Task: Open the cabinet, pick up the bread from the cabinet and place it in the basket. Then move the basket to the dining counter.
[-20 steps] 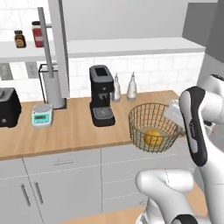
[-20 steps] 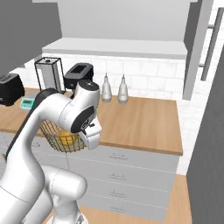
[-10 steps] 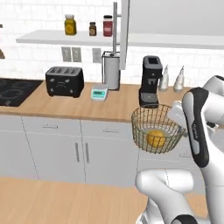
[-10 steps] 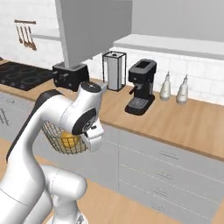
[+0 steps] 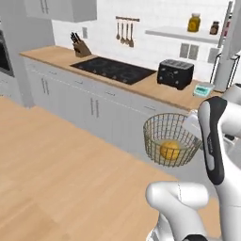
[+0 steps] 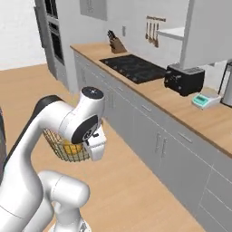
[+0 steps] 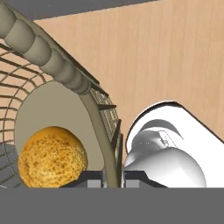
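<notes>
The basket (image 5: 168, 140), a round tan wire bowl, hangs in the air in front of the arm, over the wood floor. The bread (image 5: 170, 150), a small yellow-orange lump, lies in its bottom. My gripper (image 5: 192, 134) is shut on the basket's right rim. In the hand view the gripper (image 7: 113, 176) pinches the wire wall just under the thick rim of the basket (image 7: 43, 51), and the bread (image 7: 52, 157) sits left of it. From the right, the basket (image 6: 63, 146) with the bread (image 6: 71, 147) shows behind my forearm. The cabinet (image 6: 210, 31) hangs at upper right. The dining counter is out of view.
A long wood counter over grey drawers and doors carries a black cooktop (image 5: 113, 70), a black toaster (image 5: 175, 73), a small scale (image 5: 203, 89) and a knife block (image 5: 81, 47). A tall oven column (image 6: 50, 36) stands at its far end. Open wood floor (image 5: 56, 160) spreads to the left.
The whole picture has swept sideways along the kitchen counter, so the base and its cameras have turned. The basket with the bread stays in the same grip beside the arm.
</notes>
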Robot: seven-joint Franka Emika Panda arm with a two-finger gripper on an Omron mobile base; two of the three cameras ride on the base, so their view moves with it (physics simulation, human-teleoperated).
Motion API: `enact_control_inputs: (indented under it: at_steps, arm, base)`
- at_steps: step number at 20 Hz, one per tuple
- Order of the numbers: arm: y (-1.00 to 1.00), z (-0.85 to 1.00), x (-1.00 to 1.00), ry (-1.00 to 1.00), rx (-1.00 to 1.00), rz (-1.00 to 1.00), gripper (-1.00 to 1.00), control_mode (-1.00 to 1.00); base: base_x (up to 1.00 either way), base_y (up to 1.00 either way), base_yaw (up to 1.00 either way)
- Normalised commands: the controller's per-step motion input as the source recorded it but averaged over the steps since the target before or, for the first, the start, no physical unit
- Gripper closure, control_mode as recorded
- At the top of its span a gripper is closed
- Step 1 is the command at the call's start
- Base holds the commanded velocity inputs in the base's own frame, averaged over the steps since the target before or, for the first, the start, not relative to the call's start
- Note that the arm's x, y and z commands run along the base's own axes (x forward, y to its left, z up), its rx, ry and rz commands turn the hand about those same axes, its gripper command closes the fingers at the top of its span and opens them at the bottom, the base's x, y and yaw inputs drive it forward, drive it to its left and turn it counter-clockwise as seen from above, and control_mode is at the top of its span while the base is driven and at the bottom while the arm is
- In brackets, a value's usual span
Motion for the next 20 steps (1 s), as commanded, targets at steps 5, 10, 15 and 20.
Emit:
enact_control_inputs:
  at_steps: [5, 10, 15, 20]
  arm:
    - [0.0, 0.0, 0.0, 0.0, 0.0, 0.0, 1.0, 1.0]
    - [0.0, 0.0, 0.0, 0.0, 0.0, 0.0, 1.0, 1.0]
    - [0.0, 0.0, 0.0, 0.0, 0.0, 0.0, 1.0, 1.0]
    - [0.0, 0.0, 0.0, 0.0, 0.0, 0.0, 1.0, 1.0]
  base:
    - [-0.22, 0.15, 1.0]
    - [-0.1, 0.03, 1.0]
    - [-0.33, 0.0, 0.93]
    - [-0.4, 0.0, 0.8]
